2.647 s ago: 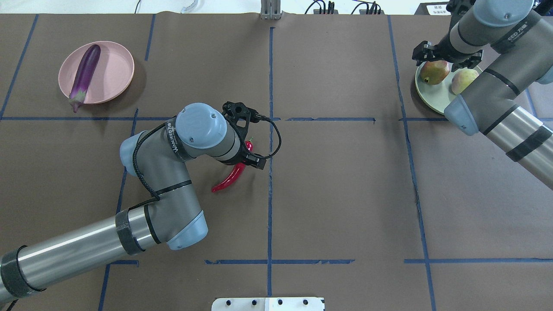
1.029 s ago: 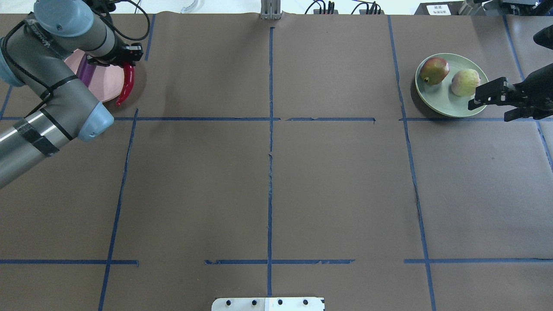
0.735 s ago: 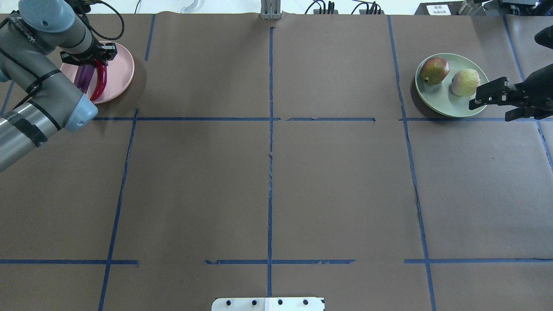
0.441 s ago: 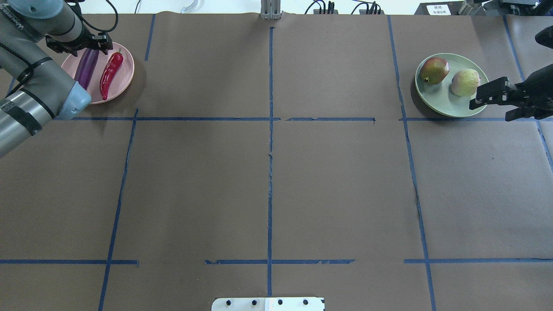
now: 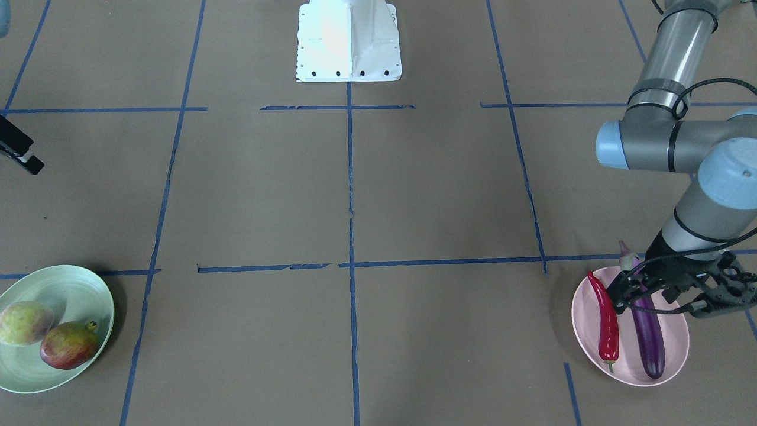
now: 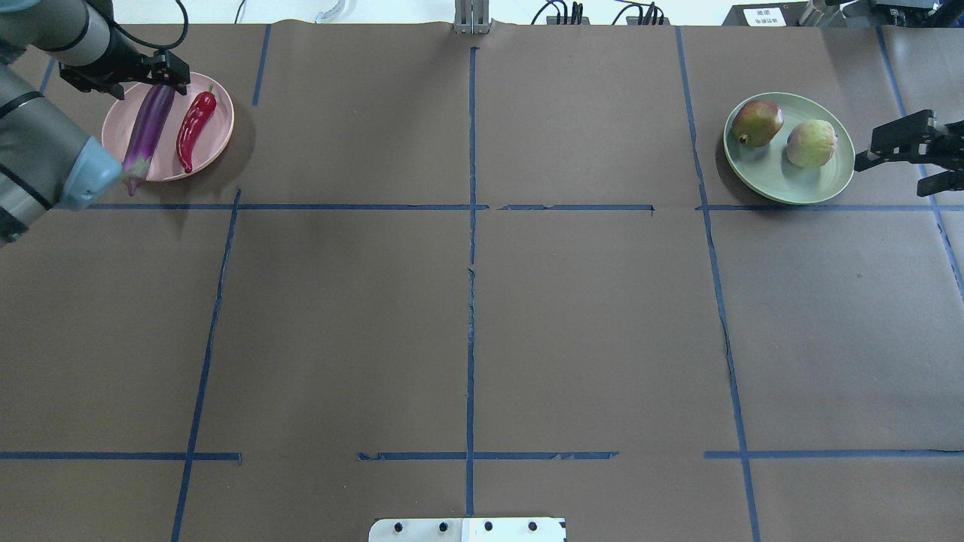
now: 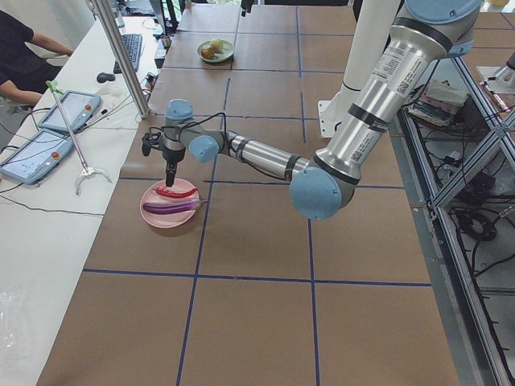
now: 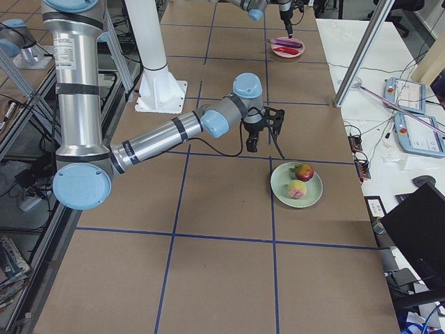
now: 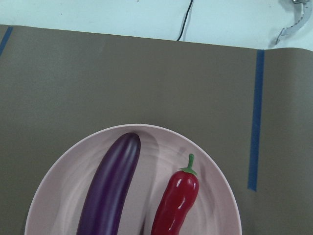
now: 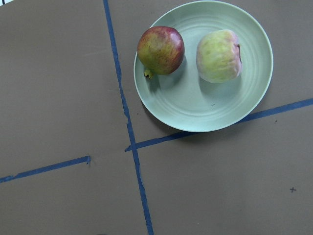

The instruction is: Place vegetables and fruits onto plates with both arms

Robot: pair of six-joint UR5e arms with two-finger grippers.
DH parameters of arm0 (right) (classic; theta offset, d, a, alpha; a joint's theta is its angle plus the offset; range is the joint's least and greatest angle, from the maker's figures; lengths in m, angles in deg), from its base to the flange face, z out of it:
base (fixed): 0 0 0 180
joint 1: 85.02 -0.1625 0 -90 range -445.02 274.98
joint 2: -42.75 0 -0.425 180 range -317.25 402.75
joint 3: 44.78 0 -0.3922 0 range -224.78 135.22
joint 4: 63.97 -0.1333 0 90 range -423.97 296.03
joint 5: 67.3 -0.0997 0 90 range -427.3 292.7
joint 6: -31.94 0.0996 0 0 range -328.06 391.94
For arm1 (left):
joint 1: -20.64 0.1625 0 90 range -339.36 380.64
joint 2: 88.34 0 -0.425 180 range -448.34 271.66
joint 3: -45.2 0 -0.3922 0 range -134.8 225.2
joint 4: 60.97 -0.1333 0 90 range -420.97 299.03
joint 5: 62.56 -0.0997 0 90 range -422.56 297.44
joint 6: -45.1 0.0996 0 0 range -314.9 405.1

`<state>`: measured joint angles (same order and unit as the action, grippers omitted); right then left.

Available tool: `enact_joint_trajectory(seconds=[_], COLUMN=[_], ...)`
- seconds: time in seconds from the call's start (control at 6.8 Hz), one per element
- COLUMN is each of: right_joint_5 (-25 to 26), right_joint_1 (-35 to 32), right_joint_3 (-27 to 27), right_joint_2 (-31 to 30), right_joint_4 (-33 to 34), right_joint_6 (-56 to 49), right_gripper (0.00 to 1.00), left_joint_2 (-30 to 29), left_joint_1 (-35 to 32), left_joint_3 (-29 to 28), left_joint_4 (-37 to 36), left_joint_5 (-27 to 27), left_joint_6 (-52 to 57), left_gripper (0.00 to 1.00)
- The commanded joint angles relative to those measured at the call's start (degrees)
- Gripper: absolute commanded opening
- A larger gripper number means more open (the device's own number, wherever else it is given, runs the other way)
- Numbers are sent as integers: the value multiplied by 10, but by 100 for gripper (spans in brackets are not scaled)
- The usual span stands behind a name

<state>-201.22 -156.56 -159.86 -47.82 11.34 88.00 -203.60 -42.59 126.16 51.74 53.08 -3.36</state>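
Note:
The purple eggplant (image 6: 149, 124) and the red chili (image 6: 194, 128) lie side by side on the pink plate (image 6: 215, 128) at the far left; the left wrist view shows both (image 9: 110, 191) (image 9: 176, 205). My left gripper (image 6: 124, 75) hovers open and empty over the plate's far rim. The pomegranate (image 6: 757, 122) and the yellow-green peach-like fruit (image 6: 811, 143) sit on the mint green plate (image 6: 768, 169) at the far right. My right gripper (image 6: 904, 147) is open and empty, just right of that plate.
The white base block (image 6: 467, 529) sits at the near middle edge. Blue tape lines (image 6: 471, 226) cross the brown table cover. A metal post (image 7: 121, 48), tablets (image 7: 68, 108) and a seated person (image 7: 20, 56) are beyond the table's far side.
My left gripper carried the chili to the pink plate, let it go beside the eggplant and drew back. My right gripper moved right, off the green plate.

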Motion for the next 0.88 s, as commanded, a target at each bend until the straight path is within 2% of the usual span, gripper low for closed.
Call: enact_joint_trajectory(seconds=[0.0, 0.15, 0.29, 0.59, 0.74], right_joint_5=[-41, -40, -40, -39, -39], right_joint_1=[-77, -95, -105, -151, -165], right_joint_3=[-1, 6, 19, 17, 15], right_joint_2=[-82, -120, -128, -122, -114], right_joint_4=[1, 4, 47, 201, 238], right_joint_6=[-140, -233, -298, -477, -515], right_gripper=[100, 100, 100, 100, 100], left_joint_2=[161, 225, 247, 246, 243], left_joint_1=[-56, -118, -154, -257, -294], left_joint_3=[130, 138, 132, 132, 139], left_joint_4=[0, -1, -12, -177, -245], left_joint_5=[111, 176, 182, 180, 180], left_joint_6=[144, 261, 357, 582, 640], left_gripper=[100, 100, 100, 100, 100])
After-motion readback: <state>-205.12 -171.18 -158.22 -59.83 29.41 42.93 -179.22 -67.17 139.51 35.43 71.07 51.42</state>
